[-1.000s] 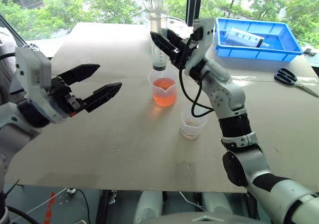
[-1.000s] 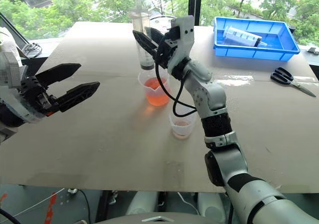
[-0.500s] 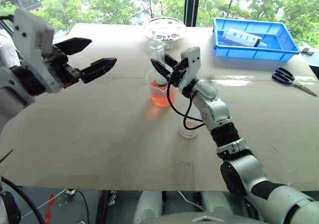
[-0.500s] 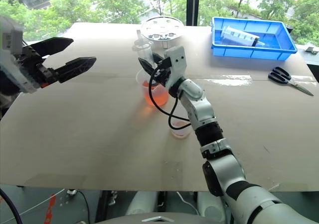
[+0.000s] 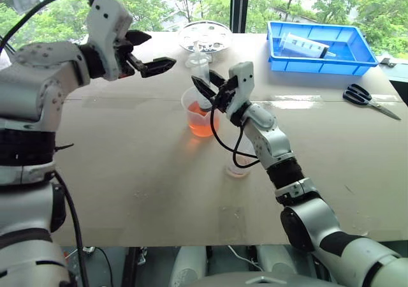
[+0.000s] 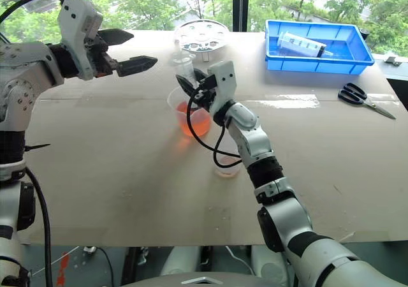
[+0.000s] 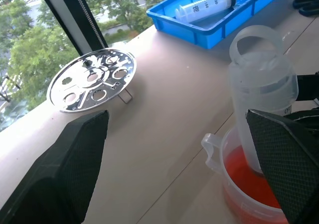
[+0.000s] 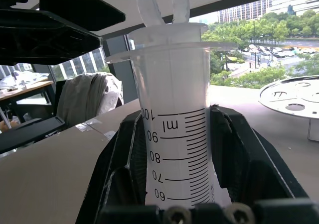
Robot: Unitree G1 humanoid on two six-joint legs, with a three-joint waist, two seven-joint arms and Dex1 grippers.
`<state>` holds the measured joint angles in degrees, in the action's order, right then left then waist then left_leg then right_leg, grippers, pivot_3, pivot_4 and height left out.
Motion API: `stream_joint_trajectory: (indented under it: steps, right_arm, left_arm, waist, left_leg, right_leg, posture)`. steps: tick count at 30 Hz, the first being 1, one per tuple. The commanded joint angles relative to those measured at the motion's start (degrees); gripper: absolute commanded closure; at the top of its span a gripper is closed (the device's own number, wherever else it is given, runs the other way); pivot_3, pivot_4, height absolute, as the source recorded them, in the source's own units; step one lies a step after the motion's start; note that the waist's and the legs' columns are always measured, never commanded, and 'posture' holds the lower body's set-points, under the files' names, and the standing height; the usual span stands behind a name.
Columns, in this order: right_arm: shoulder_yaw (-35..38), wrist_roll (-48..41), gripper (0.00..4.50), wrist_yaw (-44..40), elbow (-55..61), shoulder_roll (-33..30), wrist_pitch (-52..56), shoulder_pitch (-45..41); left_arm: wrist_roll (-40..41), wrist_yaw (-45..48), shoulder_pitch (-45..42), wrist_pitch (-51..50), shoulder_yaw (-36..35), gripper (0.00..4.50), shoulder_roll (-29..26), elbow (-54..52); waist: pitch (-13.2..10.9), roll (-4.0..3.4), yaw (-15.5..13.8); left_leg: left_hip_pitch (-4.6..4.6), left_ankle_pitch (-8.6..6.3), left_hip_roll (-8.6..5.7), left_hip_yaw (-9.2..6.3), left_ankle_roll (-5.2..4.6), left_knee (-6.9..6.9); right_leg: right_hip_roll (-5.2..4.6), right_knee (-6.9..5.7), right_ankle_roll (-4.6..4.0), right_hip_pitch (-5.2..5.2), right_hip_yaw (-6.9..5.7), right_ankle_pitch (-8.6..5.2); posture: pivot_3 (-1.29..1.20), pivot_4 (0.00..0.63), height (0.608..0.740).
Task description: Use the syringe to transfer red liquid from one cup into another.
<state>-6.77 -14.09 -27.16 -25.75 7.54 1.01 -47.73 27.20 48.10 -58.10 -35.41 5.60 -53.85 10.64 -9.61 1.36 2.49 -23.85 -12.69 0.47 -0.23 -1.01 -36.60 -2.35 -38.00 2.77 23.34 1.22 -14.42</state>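
Bright, even daylight enters from the windows (image 5: 191, 0) at 12 o'clock; the trees outside are pale and partly washed out. The table (image 5: 127, 172) is evenly lit, shadows on it soft and faint. A glare streak (image 5: 290, 100) lies on the tabletop at about 2 o'clock from centre. Head views are sharp at centre, with the straight table edges bowed toward the borders. In the left wrist view the near black fingers (image 7: 70, 169) are soft. In the right wrist view the printed scale is crisp and the background slightly hazy.
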Motion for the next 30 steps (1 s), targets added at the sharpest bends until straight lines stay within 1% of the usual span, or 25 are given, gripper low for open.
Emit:
stream_joint_trajectory:
  steps: [1, 8, 11, 14, 16, 20, 26, 30]
  right_arm:
    - [-0.8, -0.8, 3.11, -0.4, 2.6, 3.4, -0.5, 0.4]
    - [-1.9, -1.6, 3.11, -1.5, 3.0, 3.5, 0.1, 0.0]
    - [-2.3, -1.6, 3.11, -1.9, 3.2, 3.4, 0.5, 0.1]
    - [-2.4, -1.5, 3.11, -2.0, 3.2, 3.4, 0.9, 0.0]
    - [-2.3, -1.6, 3.12, -1.8, 3.3, 3.4, 1.2, -0.1]
    - [-1.4, -2.5, 3.13, -0.9, 3.4, 3.6, 2.4, -0.8]
    - [-0.8, -3.4, 3.13, -0.8, 3.4, 3.4, 3.4, -1.3]
    - [-0.8, -3.7, 3.13, -1.1, 3.6, 3.2, 3.9, -1.4]
  left_arm:
    - [-4.0, 3.2, -3.8, 3.5, -0.1, 0.00, 1.4, 4.2]
    - [-8.5, 8.0, -8.1, 7.7, 0.6, 0.00, 6.7, 10.5]
    - [-9.1, 9.4, -9.5, 8.7, -0.2, 0.00, 8.7, 12.3]
    - [-9.4, 10.5, -10.4, 8.5, -1.0, 0.00, 9.6, 13.2]
    - [-8.7, 11.7, -11.0, 6.5, -1.9, 0.00, 9.7, 13.3]
    - [-9.2, 13.5, -11.1, 5.8, -3.3, 0.00, 8.2, 13.5]
    - [-8.1, 15.6, -9.6, 2.3, -5.3, 0.00, 6.3, 10.8]
    - [-7.4, 15.9, -9.1, 0.5, -6.4, 0.00, 6.1, 9.3]
  waist:
    - [0.0, 0.00, 0.1]
    - [0.0, 0.04, 0.0]
    - [0.0, 0.06, 0.0]
    - [0.0, 0.06, 0.1]
    - [0.0, 0.07, 0.1]
    - [0.0, 0.07, 0.1]
    - [-0.1, 0.08, 0.0]
    - [-0.1, 0.08, 0.0]
  left_leg:
    - [0.00, 0.00, 0.00, 0.02, 0.00, 0.00]
    - [-0.04, 0.00, 0.04, 0.03, -0.01, 0.00]
    - [-0.04, 0.00, 0.04, 0.02, -0.01, 0.00]
    - [-0.04, -0.01, 0.05, 0.02, -0.01, 0.00]
    - [-0.05, -0.01, 0.06, 0.04, -0.01, 0.00]
    - [-0.07, 0.00, 0.08, 0.03, -0.01, 0.00]
    - [-0.08, 0.00, 0.12, 0.01, -0.01, 0.00]
    - [-0.08, 0.00, 0.12, 0.01, -0.01, -0.01]
  right_leg:
    - [0.00, 0.00, 0.00, 0.01, 0.02, 0.00]
    - [0.00, 0.00, 0.00, 0.04, 0.04, 0.00]
    - [0.00, -0.01, 0.00, 0.04, 0.03, 0.00]
    - [0.00, -0.01, 0.00, 0.05, 0.04, 0.00]
    - [0.01, -0.02, 0.00, 0.06, 0.05, 0.00]
    - [0.00, -0.02, 0.00, 0.08, 0.05, 0.00]
    - [0.00, -0.02, 0.00, 0.08, 0.03, 0.00]
    - [0.00, -0.04, 0.00, 0.08, 0.04, 0.00]
  posture:
    - [0.00, 0.150, 0.740]
    - [0.00, 0.150, 0.740]
    - [0.00, 0.150, 0.740]
    - [0.00, 0.150, 0.740]
    - [0.00, 0.150, 0.740]
    - [0.00, 0.150, 0.740]
    - [0.00, 0.150, 0.740]
    - [0.00, 0.150, 0.740]
